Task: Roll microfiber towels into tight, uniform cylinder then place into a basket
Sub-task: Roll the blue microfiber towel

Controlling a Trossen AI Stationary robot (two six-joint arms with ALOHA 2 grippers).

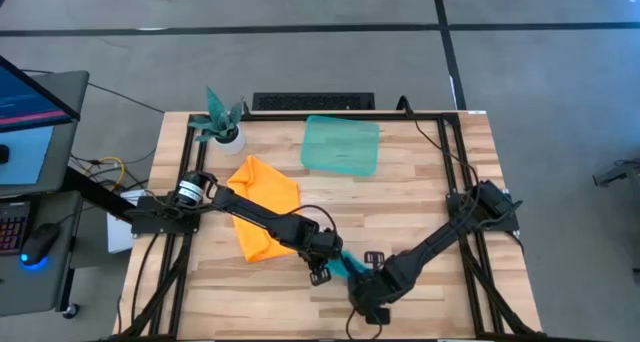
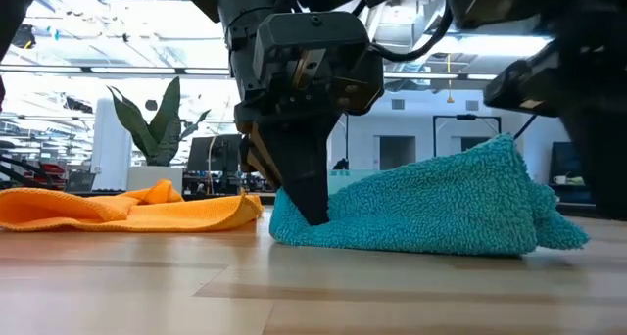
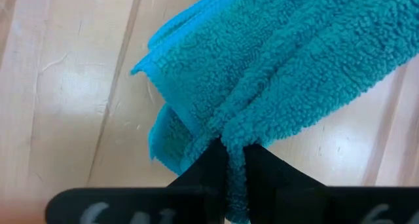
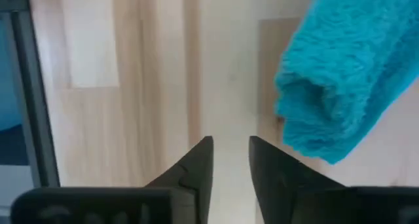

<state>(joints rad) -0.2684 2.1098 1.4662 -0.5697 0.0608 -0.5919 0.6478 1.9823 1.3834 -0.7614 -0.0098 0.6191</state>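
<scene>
The turquoise towel (image 1: 347, 265) lies bunched and partly rolled near the table's front edge, its underside (image 2: 421, 245) on the wood. My left gripper (image 3: 234, 150) is shut on it at one end. My right gripper (image 4: 230, 145) is beside the towel's other, rolled end (image 4: 327, 99). It stands open just above the table with nothing between its fingers. The orange towel (image 1: 262, 207) lies crumpled flat on the table's left half. The green basket (image 1: 342, 145) stands at the far middle, with nothing in it. My left gripper pinches a bunched fold of the turquoise towel (image 3: 236, 133) between its two fingers, several layers thick. The fingers come from above, pointing steeply down, at the end nearest the orange towel (image 2: 294, 222). The towel rests on the table and rises in a hump beyond the fingers.
A small white pot with a teal plant (image 1: 222, 124) stands at the far left corner. A dark bar (image 1: 313, 102) lies along the far edge. Black rails (image 1: 455, 152) run down both sides of the table. Bare wood lies between the basket and the towels.
</scene>
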